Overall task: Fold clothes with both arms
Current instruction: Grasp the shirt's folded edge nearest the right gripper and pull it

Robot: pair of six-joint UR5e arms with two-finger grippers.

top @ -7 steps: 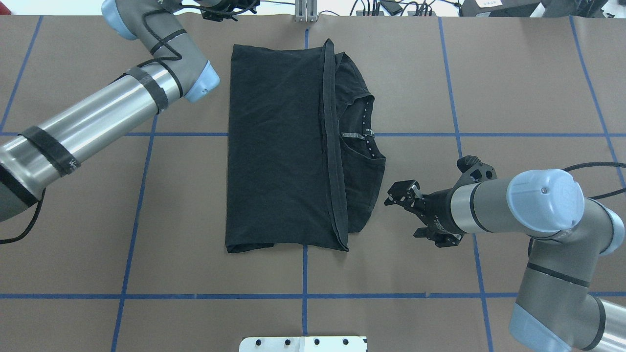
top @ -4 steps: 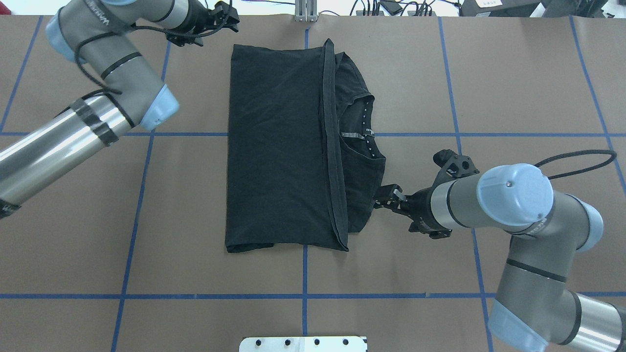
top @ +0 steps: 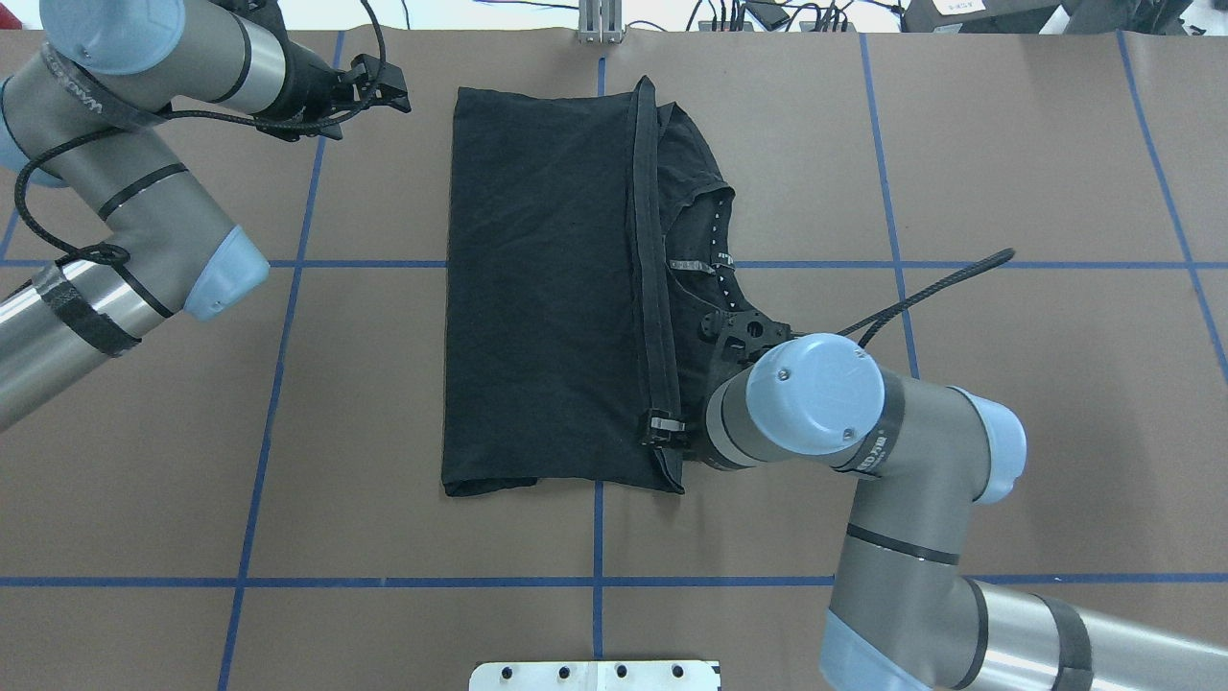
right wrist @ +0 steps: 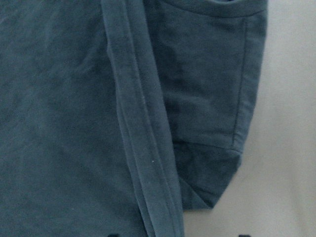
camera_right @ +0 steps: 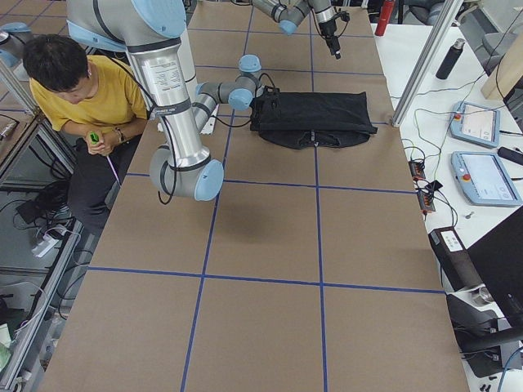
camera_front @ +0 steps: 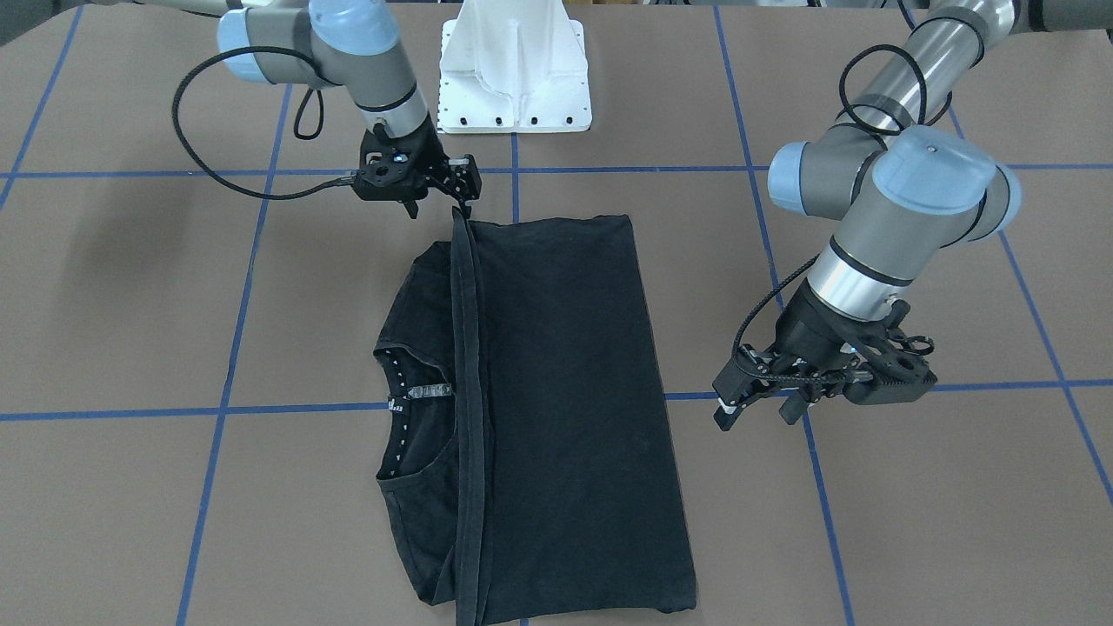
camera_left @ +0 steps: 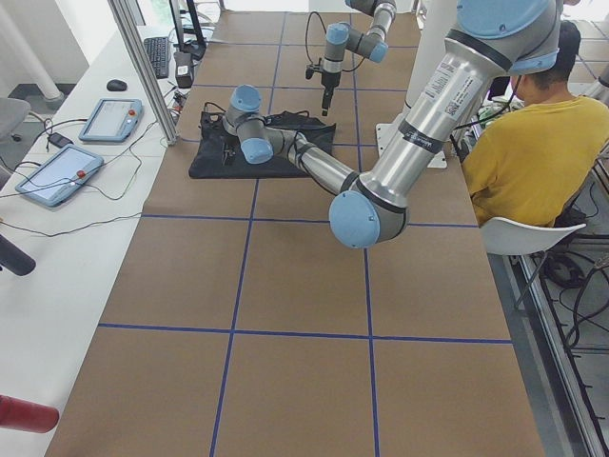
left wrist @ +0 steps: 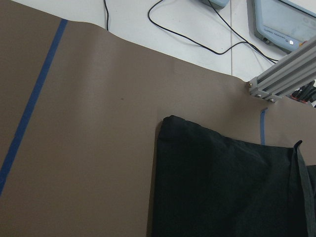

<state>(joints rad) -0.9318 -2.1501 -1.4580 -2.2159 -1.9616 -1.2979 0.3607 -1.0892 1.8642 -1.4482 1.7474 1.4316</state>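
Poising right gripper (top: 662,432), fingers apart, over soft creased black T-shirt's (top: 547,288) doubled hem at 5 o'clock; hanging left gripper (top: 382,84) parted, empty, at 10 o'clock.

nothing can be read; the small print on the right arm (top: 902,451) is too blurred.

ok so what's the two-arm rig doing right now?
It is folding a black T-shirt on the brown table. The shirt lies flat and partly folded, its lower half laid over toward the collar, with the hem band running across it. The right gripper is open at the near end of that hem band, not yet closed on it. The left gripper, also open, hangs off the shirt beside its far corner, holding nothing.
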